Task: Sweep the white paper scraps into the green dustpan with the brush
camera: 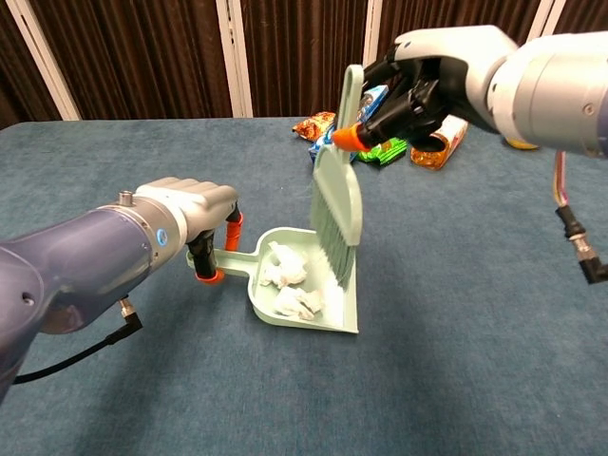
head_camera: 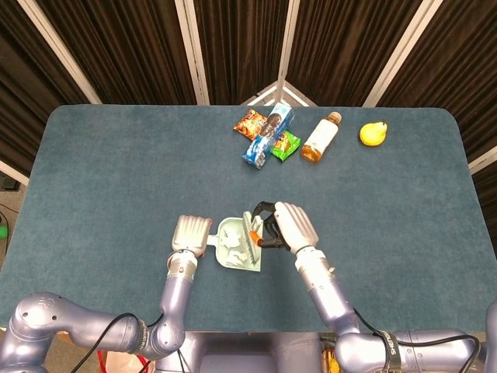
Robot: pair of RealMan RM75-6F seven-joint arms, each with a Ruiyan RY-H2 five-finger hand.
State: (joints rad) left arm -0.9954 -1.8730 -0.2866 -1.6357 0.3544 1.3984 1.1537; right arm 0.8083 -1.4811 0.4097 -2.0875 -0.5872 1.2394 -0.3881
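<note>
The green dustpan (camera: 332, 309) (head_camera: 225, 260) lies on the blue table with two white paper scraps (camera: 288, 275) (head_camera: 234, 245) inside it. My left hand (camera: 185, 214) (head_camera: 191, 232) grips the dustpan's handle (camera: 228, 258). My right hand (camera: 432, 81) (head_camera: 289, 226) holds the green brush (camera: 338, 199) (head_camera: 253, 235) by its handle, nearly upright. The brush hangs lifted, its bristles over the pan's right side, just above the scraps.
At the far side of the table lie a blue cookie box (head_camera: 268, 134), an orange snack bag (head_camera: 250, 122), a green packet (head_camera: 285, 144), a bottle (head_camera: 321, 137) on its side and a yellow pear (head_camera: 373, 134).
</note>
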